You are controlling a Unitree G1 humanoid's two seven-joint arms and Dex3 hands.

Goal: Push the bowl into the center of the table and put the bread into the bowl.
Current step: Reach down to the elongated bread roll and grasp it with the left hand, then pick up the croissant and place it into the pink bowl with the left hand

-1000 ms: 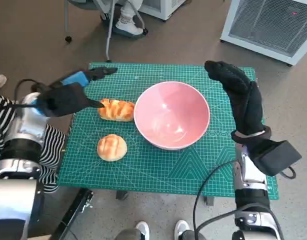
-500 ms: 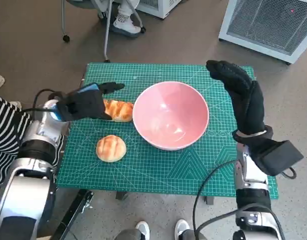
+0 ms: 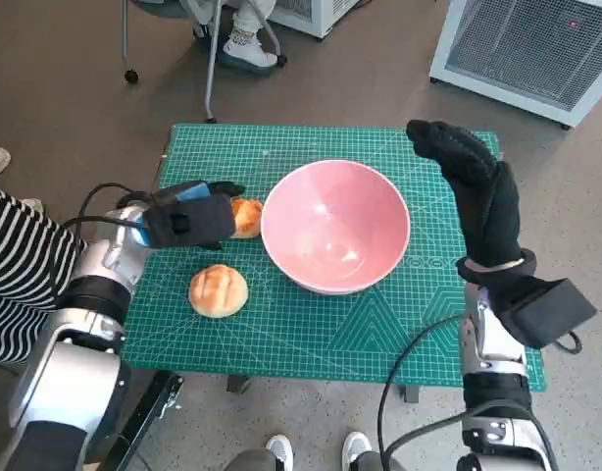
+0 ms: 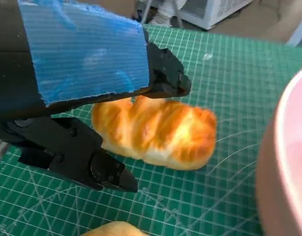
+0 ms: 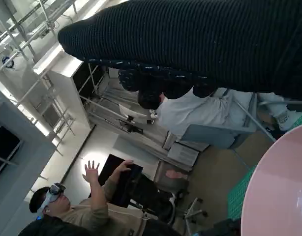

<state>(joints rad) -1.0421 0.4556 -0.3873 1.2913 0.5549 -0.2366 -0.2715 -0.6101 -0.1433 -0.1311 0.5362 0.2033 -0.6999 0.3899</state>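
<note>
Pink bowl [image 3: 335, 228] near the middle of the green desk [image 3: 311, 334], just to the right of the left robot hand [image 3: 188, 218]. Long bread [image 4: 156, 130] right at that hand, lying flat on the desk, close beside the bowl's rim. In the left wrist view, black fingers [image 4: 168, 81] over the top of the loaf and another part low beside it, spread apart around it, not squeezing yet by the look of it. Holding nothing for now, fingers fairly wide. Round bread [image 3: 219, 290] nearer the robot than that hand, a little apart, not touched.

Right robot hand [image 3: 468, 182] up past the far right side of the bowl, fingers stretched out, holding nothing, not touching the bowl as far as can be seen.

Step in hand, most likely: picking up the long loaf. To do it well: close gently on the middle of the loaf, since soft bread can squash or slip out. Lift straight up, high enough to clear the bowl's rim, then move right and let go over the middle of the bowl. Keep from bumping the bowl on the way.
</note>
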